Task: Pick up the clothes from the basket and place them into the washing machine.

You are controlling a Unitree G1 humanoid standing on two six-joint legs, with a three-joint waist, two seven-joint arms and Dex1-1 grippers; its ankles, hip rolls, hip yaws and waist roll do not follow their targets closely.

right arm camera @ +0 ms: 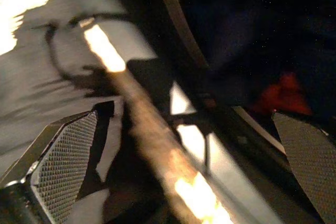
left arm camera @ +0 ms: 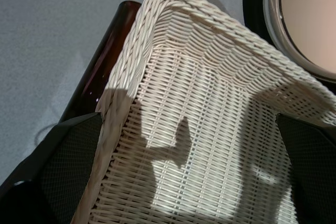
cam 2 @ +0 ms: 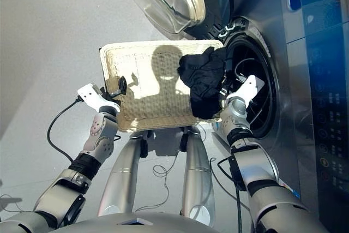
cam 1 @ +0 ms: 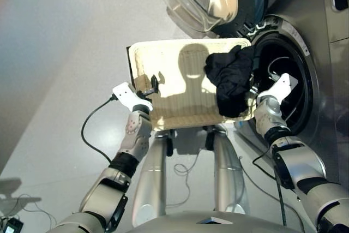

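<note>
While both arms hold the basket [cam 1: 163, 80] up at the washing machine [cam 1: 305, 64], the left pincer [cam 1: 152, 84] straddles its left rim and the right pincer [cam 2: 226, 94] straddles its right rim, fingers spread. Black garment [cam 1: 232, 80] lies just beside the right pincer, draped toward the drum mouth [cam 1: 292, 80]. An orange-red garment [right arm camera: 278, 95] shows beyond the right pincer.
</note>
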